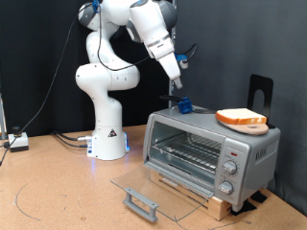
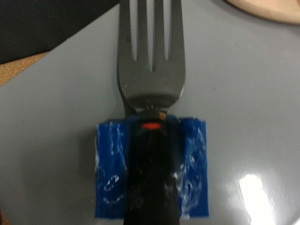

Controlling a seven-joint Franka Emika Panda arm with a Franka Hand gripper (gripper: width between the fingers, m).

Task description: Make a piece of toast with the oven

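The oven (image 1: 251, 151) is a silver-grey box on the exterior view's right, and its glass door (image 1: 163, 182) lies folded down flat over the table. On the right of its roof rests the piece of toast (image 1: 241, 119), a pale slice with a brown crust. My gripper (image 1: 181, 102) hovers just over the left part of the roof, open above a fork. In the wrist view a blue-taped holder on the roof holds the dark handle of the fork (image 2: 150, 56). The tines point along the grey oven roof (image 2: 56, 112) towards the round wooden board at the frame's corner.
A wire rack (image 1: 187, 151) shows inside the oven cavity. Round knobs (image 1: 228, 169) sit on the oven's right panel. A wooden slatted base (image 1: 213, 199) is under the oven. The white robot base (image 1: 107, 139) stands behind on the left, with cables (image 1: 67, 139) trailing beside it.
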